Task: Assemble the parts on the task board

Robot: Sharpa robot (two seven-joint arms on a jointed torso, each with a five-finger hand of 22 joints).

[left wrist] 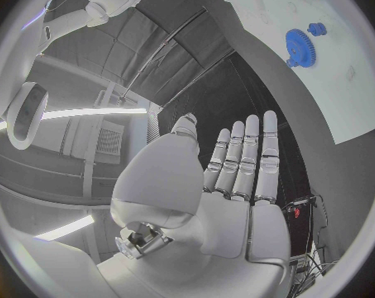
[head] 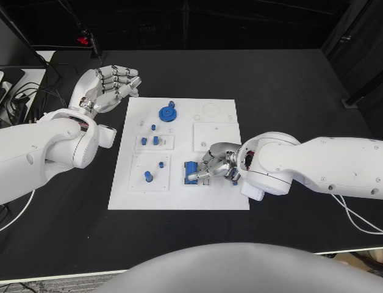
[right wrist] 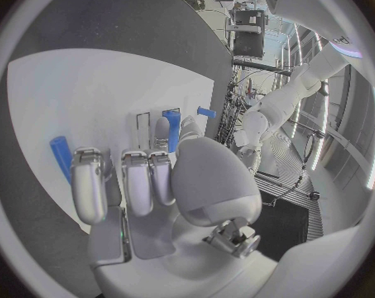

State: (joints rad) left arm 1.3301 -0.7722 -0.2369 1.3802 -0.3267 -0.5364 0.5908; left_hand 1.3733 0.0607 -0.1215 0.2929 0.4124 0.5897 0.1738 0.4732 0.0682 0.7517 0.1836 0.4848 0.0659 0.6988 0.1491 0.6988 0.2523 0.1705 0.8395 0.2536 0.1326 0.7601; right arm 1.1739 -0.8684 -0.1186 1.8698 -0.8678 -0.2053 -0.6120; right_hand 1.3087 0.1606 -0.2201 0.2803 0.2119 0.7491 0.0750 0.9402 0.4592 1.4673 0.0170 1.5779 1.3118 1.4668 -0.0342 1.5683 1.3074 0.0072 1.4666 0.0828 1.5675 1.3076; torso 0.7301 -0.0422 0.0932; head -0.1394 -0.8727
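Curling over the task board [head: 178, 198], our right hand [head: 216, 165] pinches a blue part [head: 191, 171] at the board's four o'clock, its long axis running twelve to six. Our left hand [head: 110, 85] hovers flat, fingers extended, empty, above the black table [head: 279, 79] at ten o'clock. A blue gear [head: 168, 113] sits at twelve.

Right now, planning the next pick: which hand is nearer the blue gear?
Left. The left hand hovers open just beyond the board's corner near the blue gear; the right hand works farther down the board.
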